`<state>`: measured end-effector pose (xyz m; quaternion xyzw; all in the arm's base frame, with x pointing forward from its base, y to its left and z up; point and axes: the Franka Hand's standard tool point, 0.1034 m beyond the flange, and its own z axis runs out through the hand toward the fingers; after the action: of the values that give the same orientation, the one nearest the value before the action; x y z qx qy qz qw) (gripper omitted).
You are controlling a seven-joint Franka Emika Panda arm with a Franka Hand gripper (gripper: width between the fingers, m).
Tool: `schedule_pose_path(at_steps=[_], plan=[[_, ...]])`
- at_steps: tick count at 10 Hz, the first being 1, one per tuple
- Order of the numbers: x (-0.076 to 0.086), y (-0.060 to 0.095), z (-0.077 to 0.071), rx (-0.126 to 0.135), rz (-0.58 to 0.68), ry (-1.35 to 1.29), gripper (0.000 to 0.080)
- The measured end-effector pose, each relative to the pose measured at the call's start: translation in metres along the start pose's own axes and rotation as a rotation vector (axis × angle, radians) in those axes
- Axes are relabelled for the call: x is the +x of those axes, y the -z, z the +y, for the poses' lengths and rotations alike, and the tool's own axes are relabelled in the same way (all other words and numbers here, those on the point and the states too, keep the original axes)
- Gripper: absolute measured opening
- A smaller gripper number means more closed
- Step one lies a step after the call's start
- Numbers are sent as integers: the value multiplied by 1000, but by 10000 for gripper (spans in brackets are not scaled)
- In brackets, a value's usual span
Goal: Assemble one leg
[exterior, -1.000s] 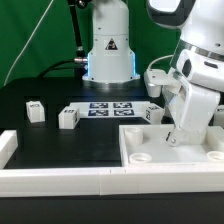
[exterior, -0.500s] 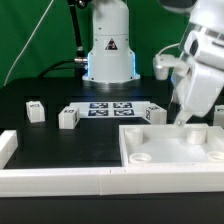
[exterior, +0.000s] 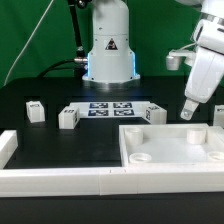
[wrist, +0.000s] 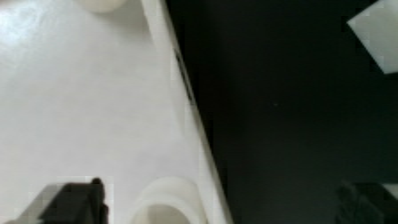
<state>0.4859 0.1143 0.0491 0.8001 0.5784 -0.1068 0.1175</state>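
The large white panel (exterior: 172, 146) with round corner sockets lies at the exterior view's right front. My gripper (exterior: 188, 114) hangs above its far right edge, open and empty. Three small white legs with tags stand on the black table: one (exterior: 35, 111) at the far left, one (exterior: 68, 117) beside it, and one (exterior: 153, 113) just behind the panel. In the wrist view my gripper (wrist: 221, 205) is open, its dark fingers (wrist: 71, 200) wide apart over the panel's edge (wrist: 98, 110) and a corner socket (wrist: 171, 200). A white piece (wrist: 377, 40) lies on the black table beyond; I cannot tell what it is.
The marker board (exterior: 110, 108) lies in the middle, in front of the robot base (exterior: 108, 50). A low white wall (exterior: 55, 180) runs along the front edge. Another white piece (exterior: 218, 115) stands at the far right edge.
My gripper has lifted off the panel's far right corner and moved up and toward the exterior view's right. The legs and panel have not moved.
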Motion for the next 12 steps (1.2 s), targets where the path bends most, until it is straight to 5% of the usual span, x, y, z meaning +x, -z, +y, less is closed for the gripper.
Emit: schedule_pose_path(at_steps=[4,8,12], plan=[[5,2,-20,24,32,-641,649],[10,1,-26,61,30,-936,649],[23,1,-45,171,24,-1520,649]])
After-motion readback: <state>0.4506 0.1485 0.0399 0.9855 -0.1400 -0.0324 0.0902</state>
